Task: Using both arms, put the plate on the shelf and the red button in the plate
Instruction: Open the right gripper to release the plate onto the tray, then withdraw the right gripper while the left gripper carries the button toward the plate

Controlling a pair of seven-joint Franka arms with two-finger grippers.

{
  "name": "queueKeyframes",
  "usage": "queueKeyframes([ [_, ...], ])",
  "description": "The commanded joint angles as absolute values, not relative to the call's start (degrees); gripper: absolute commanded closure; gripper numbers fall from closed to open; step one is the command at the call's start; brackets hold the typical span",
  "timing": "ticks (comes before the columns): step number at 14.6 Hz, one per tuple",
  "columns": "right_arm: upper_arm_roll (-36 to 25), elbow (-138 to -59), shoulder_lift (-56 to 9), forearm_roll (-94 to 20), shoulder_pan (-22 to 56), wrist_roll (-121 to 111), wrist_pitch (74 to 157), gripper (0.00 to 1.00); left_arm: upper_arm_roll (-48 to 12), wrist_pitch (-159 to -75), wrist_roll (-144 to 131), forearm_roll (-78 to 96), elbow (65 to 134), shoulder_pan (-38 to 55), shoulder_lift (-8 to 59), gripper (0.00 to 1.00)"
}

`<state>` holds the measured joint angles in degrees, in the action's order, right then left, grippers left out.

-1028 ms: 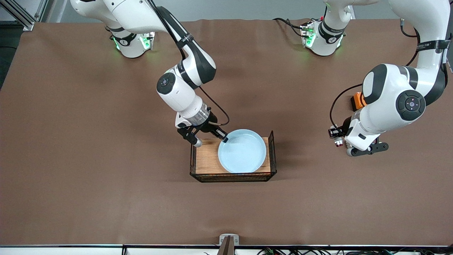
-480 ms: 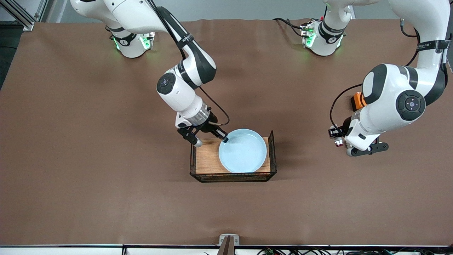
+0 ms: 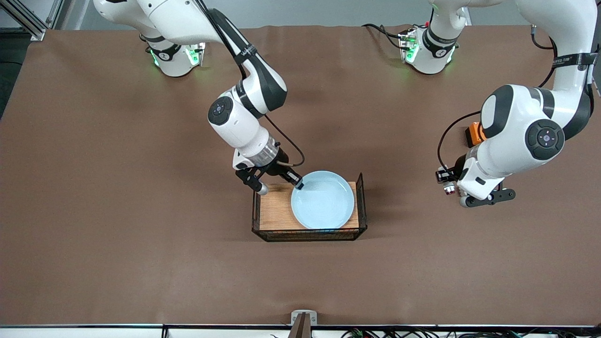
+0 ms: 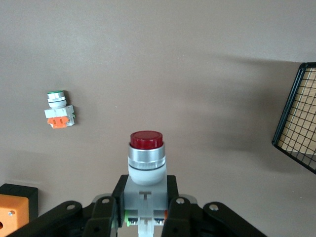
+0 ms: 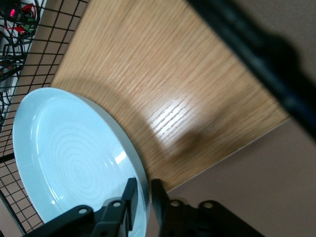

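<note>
Right gripper (image 3: pixel 296 184): positioned at the edge of the basket (image 3: pixel 360 187), at the rim of the plate (image 3: pixel 322 199) on the side toward the right arm's end of the tabletop (image 3: pixel 94 188). Right wrist view shows its fingers (image 5: pixel 129 191) drawn narrow with the plate rim (image 5: pixel 140 182) standing between them, one finger inside the rim and one outside. The fingers are opening and no longer pinch the plate.

Plate: pale blue, round, shallow. It sits in the basket over the wooden floor (image 3: pixel 274 211), at the end toward the left arm. The bare wood lies beside the fingers on the right arm's side. The plate edge away from the fingers is close to the wire wall; contact there cannot be told.

Left gripper (image 3: pixel 450 185): held over bare tabletop, well apart from the basket, toward the left arm's end. Left wrist view shows its fingers (image 4: pixel 111 210) closed on the white body of the red button (image 4: pixel 146 158), one finger on each side. The silver collar and red cap stand out past the fingertips, clear of them.

Other items, left wrist view: a small green-capped switch (image 4: pixel 59 109) with an orange base lies on the tabletop, well apart from the fingers. An orange box (image 4: pixel 15 213) in a black surround lies beside the fingers at the picture's edge. In the front view, it shows partly hidden by the left arm (image 3: pixel 475 133).
</note>
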<state>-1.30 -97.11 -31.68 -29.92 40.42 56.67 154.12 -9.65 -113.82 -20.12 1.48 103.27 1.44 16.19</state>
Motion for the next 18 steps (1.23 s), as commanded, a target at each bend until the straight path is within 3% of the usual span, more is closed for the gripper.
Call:
queueKeyframes([
  [1, -1.23, -96.94, -32.87, -29.27, 40.34, 57.39, 153.63, 0.71, -9.93, -113.73, -20.74, 2.20, 102.74, 1.32, 16.26, 0.71],
  [5, -1.23, -96.86, -32.35, -29.71, 40.17, 58.70, 152.84, 0.50, -9.93, -113.64, -20.74, 2.20, 102.74, 1.32, 16.09, 0.71],
  [7, -1.23, -96.07, -32.26, -29.62, 40.08, 63.00, 151.62, 0.27, -9.93, -113.03, -20.65, 2.20, 102.66, 1.32, 15.03, 0.71],
  [8, -1.32, -95.37, -32.08, -29.62, 39.90, 64.15, 149.87, 0.07, -9.93, -112.85, -20.92, 2.28, 102.13, 1.32, 14.51, 0.71],
  [9, -1.32, -94.49, -31.38, -29.62, 39.55, 64.68, 147.42, 0.00, -10.02, -111.29, -21.96, 2.20, 101.52, 1.49, 14.24, 0.71],
  [13, -1.58, -90.80, -27.61, -29.36, 37.27, 69.33, 134.60, 0.00, -12.21, -101.80, -25.91, 2.28, 94.23, 1.67, 14.50, 0.71],
  [18, -5.17, -88.42, -20.23, -27.09, 34.89, 69.26, 115.36, 0.00, -21.16, -96.68, -41.62, 2.29, 87.20, 1.67, 14.68, 0.71],
])
